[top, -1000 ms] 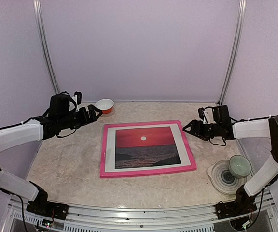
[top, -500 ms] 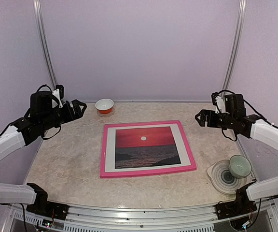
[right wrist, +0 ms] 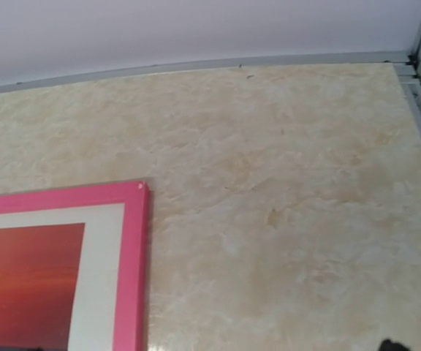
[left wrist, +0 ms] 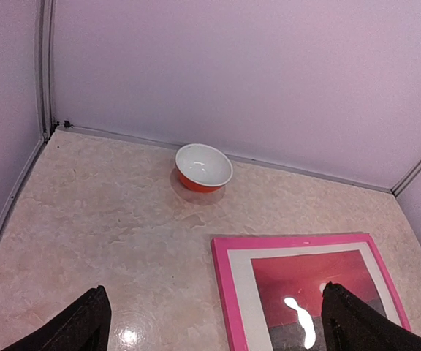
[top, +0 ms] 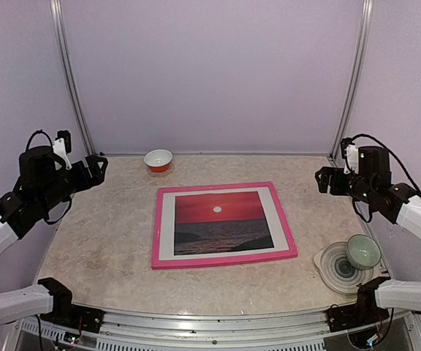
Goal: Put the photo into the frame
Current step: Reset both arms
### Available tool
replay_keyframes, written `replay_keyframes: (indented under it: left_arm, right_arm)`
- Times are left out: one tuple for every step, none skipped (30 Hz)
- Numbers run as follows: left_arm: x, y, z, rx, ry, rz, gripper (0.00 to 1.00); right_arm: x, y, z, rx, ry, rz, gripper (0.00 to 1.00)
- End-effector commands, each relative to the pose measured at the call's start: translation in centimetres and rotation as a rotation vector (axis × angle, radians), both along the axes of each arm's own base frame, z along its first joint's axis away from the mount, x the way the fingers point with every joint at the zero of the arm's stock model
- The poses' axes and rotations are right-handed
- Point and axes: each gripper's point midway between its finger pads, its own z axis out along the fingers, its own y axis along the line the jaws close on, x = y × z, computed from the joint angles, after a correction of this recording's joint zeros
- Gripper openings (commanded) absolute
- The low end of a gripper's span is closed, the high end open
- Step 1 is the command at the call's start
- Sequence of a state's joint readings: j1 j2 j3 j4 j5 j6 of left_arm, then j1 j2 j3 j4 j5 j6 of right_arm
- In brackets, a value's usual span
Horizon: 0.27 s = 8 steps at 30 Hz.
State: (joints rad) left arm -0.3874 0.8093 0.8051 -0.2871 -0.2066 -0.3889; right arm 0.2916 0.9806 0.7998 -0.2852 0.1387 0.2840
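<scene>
Well, the frame (top: pixel 156 228) lies flat in the middle of the table (top: pixel 101 234), bright pink side up, its long edges running left to right. Inside it sits the photo (top: pixel 221 223), a red sky with a small white sun over dark water, and a white mat border (top: pixel 167 228) runs all the way round between print and pink rim. From where I stand the print looks square within that border.

Both arms are drawn well back from it. The left tool (top: pixel 99 168) hangs in the air over the far left part of the table, jaws spread wide and holding nothing. Its wrist view shows two dark fingers (left wrist: pixel 82 327) set far apart at the bottom corners, with the far-left corner of the frame and a glare streak on the print between them. The right tool (top: pixel 322 182) is raised over the far right side, also spread and empty. Its own camera catches only a dark sliver at the bottom edge, the bare marbled surface and one pink corner of the frame (right wrist: pixel 134 256).

A small orange bowl (top: pixel 158 159) with a white inside stands near the back wall, well apart from the frame. At the near right, a pale green cup (top: pixel 363 251) rests on a ringed plate (top: pixel 335 267), just beyond the frame's corner.
</scene>
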Motion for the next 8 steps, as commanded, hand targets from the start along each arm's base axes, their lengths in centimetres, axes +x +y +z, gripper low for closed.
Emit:
replay_keyframes:
  left_arm:
    - [-0.93,2.27,-0.58,0.054,-0.022,0.088,0.99]
    - [-1.12,2.57,-0.66,0.058,-0.026,0.099,0.99]
    - [-1.20,2.75,-0.79,0.062,-0.028,0.106,0.99]
    - [-1.28,2.84,-0.85,0.062,-0.032,0.109,0.99]
    - [-1.33,2.81,-0.94,0.061,-0.033,0.107,0.99]
    - [-1.38,2.77,-0.82,0.058,-0.038,0.103,0.99]
    - [-1.39,2.62,-0.81,0.058,-0.040,0.095,0.99]
    - [-1.40,2.51,-0.72,0.056,-0.045,0.089,0.99]
  right_arm:
    - [-0.80,-0.57,0.10,-0.019,-0.041,-0.016,0.99]
    - [-0.90,-0.65,0.11,-0.018,-0.046,-0.018,0.99]
    - [-0.94,-0.67,0.16,-0.018,-0.049,-0.018,0.99]
    - [-0.97,-0.68,0.24,-0.017,-0.051,-0.019,0.99]
    - [-0.97,-0.70,0.37,-0.017,-0.055,-0.019,0.99]
    - [-0.99,-0.71,0.42,-0.016,-0.056,-0.020,0.99]
    - [-1.03,-0.72,0.52,-0.015,-0.058,-0.020,0.99]
    - [-1.05,-0.69,0.67,-0.013,-0.061,-0.018,0.99]
